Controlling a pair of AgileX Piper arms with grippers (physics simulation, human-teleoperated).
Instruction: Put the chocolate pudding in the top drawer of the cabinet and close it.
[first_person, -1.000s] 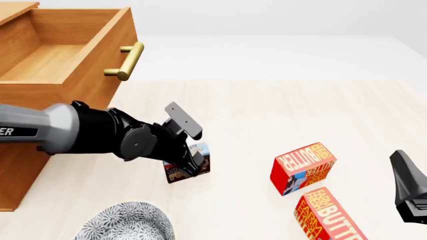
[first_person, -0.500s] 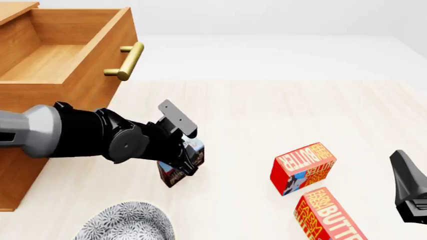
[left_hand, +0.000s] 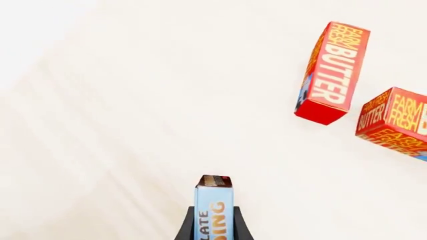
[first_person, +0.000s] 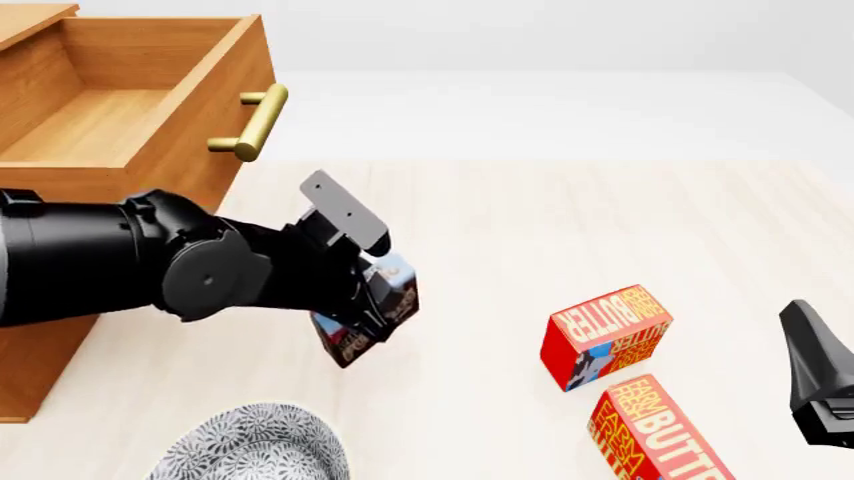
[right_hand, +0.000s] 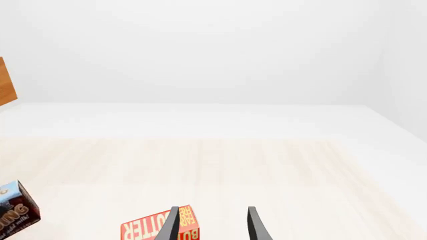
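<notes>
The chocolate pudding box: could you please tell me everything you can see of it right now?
The chocolate pudding is a small flat box, light blue on top, dark brown below, with red-edged sides and partly readable lettering. The left gripper is shut on it, holding it tilted and edge-on, apparently off the table. It sits in front of the cabinet, not yet in the open top drawer.

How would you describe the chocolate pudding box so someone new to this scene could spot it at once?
Start at the wooden cabinet on the left with its top drawer pulled open. Just right of it, the left gripper holds a small box, tilted: the chocolate pudding. Unlike the two larger red-orange butter boxes farther right, it is light blue above and dark brown below.
</notes>
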